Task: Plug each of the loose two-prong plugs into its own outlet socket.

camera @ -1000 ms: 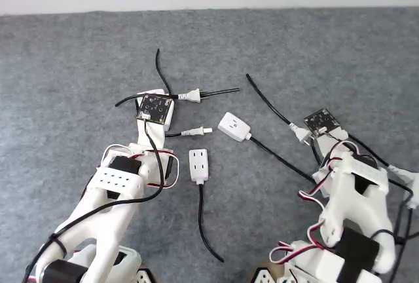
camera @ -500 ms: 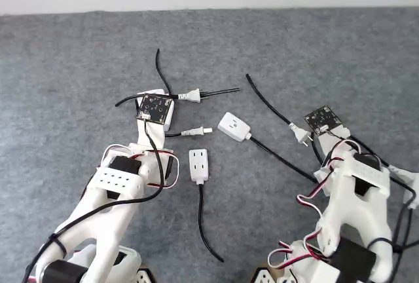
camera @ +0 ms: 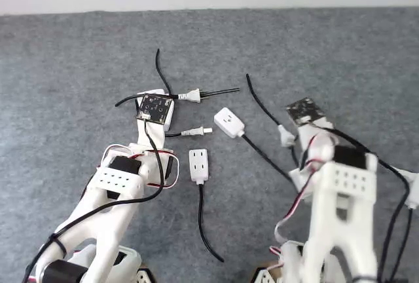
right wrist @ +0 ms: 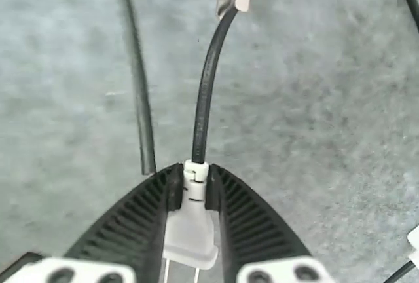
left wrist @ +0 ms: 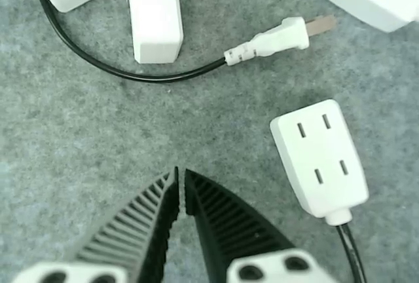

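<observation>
At about four o'clock on the grey mat [camera: 78,54], the right gripper [right wrist: 192,179] is clenched on a white two-prong plug [right wrist: 190,227], whose black cord [right wrist: 204,93] leads away ahead of the jaws. The step in hand looks like carrying this plug to a socket. A square outlet [camera: 229,122] lies nearest, toward nine o'clock of it, slots up. The prongs point back toward the wrist, so the next move likely calls for turning them to meet those slots. That outlet's own cable [camera: 265,157] crosses the path and could snag. Near centre, the left gripper [left wrist: 181,181] is pinched together on nothing, beside a strip outlet [left wrist: 321,158] and a second loose plug [left wrist: 275,37]. A third plug [camera: 190,95] lies toward twelve o'clock of those.
</observation>
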Robot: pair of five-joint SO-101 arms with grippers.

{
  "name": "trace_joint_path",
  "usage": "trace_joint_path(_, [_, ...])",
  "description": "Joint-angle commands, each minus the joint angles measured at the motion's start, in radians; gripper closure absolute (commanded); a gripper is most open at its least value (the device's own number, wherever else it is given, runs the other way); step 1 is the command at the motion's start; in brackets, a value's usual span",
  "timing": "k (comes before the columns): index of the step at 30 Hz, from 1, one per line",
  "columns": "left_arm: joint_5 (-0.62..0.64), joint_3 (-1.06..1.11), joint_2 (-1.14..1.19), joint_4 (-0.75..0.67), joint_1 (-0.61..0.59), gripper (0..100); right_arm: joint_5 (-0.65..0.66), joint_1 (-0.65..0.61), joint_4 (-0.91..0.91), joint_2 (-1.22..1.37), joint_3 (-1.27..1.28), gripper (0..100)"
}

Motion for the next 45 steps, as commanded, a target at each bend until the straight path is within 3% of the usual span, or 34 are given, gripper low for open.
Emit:
trace_joint_path(1, [-0.005, -0.041, -0.018, 0.031, -0.005, 99, -0.069, -0.11, 0.131, -0.223, -0.08, 99.1])
trace_joint_path(6, [-0.005, -0.053, -0.018, 0.048, -0.021, 99, -0.135, -0.228, 0.314, -0.424, -0.19, 99.1])
trace_joint_path(14, [-0.005, -0.048, -0.017, 0.052, -0.018, 99, -0.155, -0.357, 0.46, -0.414, -0.41, 99.1])
trace_joint_path(20, [-0.021, -0.042, -0.017, 0.095, 0.032, 99, -0.14, -0.661, 0.429, -0.335, -0.503, 99.1])
trace_joint_path(25, [-0.123, -0.036, -0.018, 0.107, 0.061, 99, -0.126, -0.897, 0.34, -0.289, -0.502, 99.1])
trace_joint_path(28, [-0.149, -0.035, -0.02, 0.129, 0.064, 99, -0.075, -0.911, 0.272, -0.246, -0.482, 99.1])
trace_joint_path(38, [-0.466, -0.036, -0.028, 0.253, 0.135, 99, 0.028, -0.771, 0.002, -0.071, -0.339, 99.1])
trace_joint_path(45, [-0.489, -0.03, -0.028, 0.262, 0.137, 99, 0.02, -0.736, -0.119, 0.039, -0.316, 99.1])
